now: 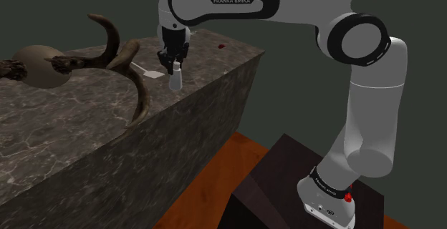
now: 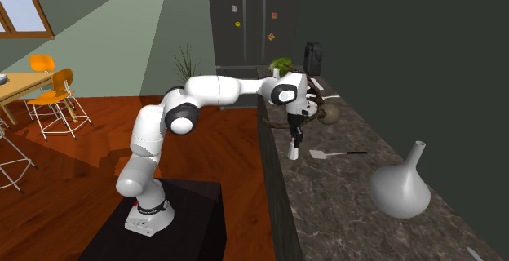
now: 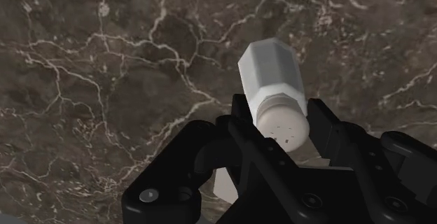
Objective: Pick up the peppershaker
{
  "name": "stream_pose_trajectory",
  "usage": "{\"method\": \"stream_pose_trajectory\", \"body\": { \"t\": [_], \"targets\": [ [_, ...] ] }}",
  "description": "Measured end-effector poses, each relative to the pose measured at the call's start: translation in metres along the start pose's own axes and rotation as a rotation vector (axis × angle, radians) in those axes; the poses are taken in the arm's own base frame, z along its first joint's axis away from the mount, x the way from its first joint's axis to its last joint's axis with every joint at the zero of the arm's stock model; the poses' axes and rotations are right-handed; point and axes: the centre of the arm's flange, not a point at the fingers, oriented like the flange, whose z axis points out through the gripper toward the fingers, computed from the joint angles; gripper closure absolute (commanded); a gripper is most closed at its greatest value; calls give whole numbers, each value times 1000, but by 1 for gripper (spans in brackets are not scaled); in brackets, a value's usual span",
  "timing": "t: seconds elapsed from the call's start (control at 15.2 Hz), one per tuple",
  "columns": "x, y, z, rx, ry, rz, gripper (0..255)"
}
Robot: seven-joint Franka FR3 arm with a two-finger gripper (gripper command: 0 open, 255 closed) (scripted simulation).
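A dark marble counter (image 1: 86, 134) is reached over by the white arm (image 1: 358, 106) from the stand (image 1: 286, 184) at the shoulder view's lower right. A grey vase (image 2: 401, 188) is stood on the counter well apart from the gripper, and a white spatula (image 2: 334, 153) is laid near it. The black gripper (image 3: 280, 121) is pointed down close to the counter's edge. Its fingers (image 3: 329, 128) are kept a narrow way apart, pressed against the cap end of the white peppershaker (image 3: 272, 82), which is clasped between them and hung below. Whether its base is touching the marble cannot be told.
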Motion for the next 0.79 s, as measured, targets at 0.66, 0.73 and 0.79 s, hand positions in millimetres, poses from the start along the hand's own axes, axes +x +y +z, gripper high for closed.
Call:
{"method": "stream_pose_trajectory", "body": {
  "t": [0.66, 0.73, 0.79],
  "targets": [
    [1, 2, -14, 0, -2, 0, 255],
    [1, 3, -20, 0, -2, 0, 255],
    [1, 4, -25, 0, -1, 0, 255]
  ]
}}
